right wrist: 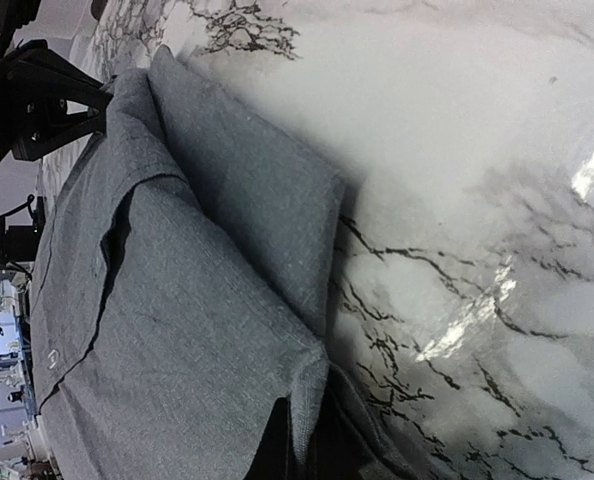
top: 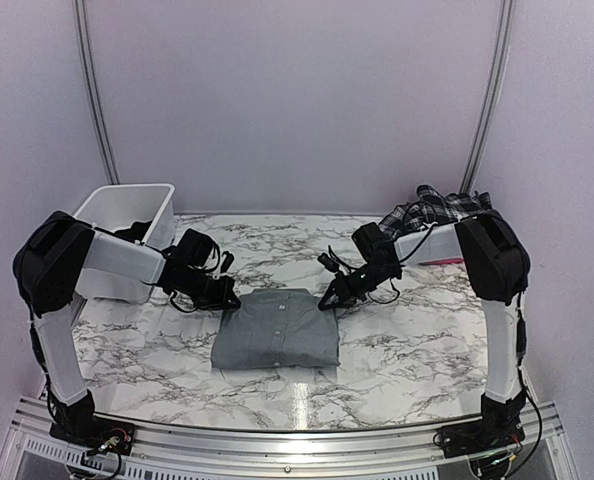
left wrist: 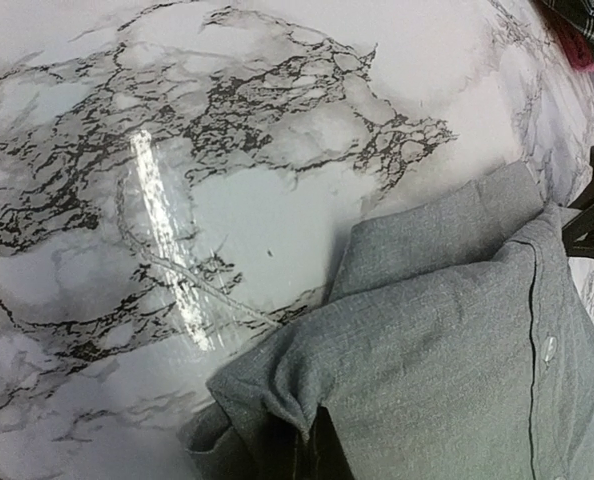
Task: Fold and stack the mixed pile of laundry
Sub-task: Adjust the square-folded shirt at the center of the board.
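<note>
Evidently the folding of the grey collared button shirt [top: 277,325] is the step in hand. From above it lies as a compact rectangle in the middle of the marble-patterned table [top: 427,340]. The left gripper [top: 227,297] sits at its far left corner and the right gripper [top: 329,297] at its far right corner. A black-and-white plaid piece [top: 437,208] is heaped well apart at the far right, and a white plastic basket [top: 127,215] stands far left with something dark inside. In the left wrist view the jaws are pressed together on a puckered corner of the shirt. The weave is fine, matte and heathered, with a stitched placket and one clear button [left wrist: 549,348]. A fringe of the red-pink piece [left wrist: 580,50] shows beside the plaid at the top right. The tabletop is glossy, carrying a streak of glare. In the right wrist view the right jaws likewise pinch a gathered corner, with soft stacked layers and a folded-in sleeve lying beyond them. The next move, likely a release of the corners, probably calls for both grippers opening so the shirt is left lying folded on the table.
</note>
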Available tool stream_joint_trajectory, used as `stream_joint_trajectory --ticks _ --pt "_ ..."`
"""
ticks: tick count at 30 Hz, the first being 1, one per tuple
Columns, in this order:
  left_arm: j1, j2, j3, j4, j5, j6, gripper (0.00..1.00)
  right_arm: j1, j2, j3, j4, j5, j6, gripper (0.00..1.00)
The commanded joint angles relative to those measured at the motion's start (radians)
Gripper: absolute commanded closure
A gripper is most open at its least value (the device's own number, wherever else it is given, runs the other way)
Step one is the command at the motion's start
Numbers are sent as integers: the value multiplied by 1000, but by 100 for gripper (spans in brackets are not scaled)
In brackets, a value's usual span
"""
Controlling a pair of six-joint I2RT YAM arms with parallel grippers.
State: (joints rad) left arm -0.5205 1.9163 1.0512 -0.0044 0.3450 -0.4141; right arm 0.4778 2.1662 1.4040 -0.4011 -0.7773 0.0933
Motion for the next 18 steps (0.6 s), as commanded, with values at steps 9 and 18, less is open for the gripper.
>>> stream_joint_trajectory --ticks 9,18 --pt "16 -51 128 -181 -164 96 100 -85 -81 47 -58 94 -4 100" --pt "45 130 246 -163 -224 95 100 -102 88 175 -24 129 9 99"
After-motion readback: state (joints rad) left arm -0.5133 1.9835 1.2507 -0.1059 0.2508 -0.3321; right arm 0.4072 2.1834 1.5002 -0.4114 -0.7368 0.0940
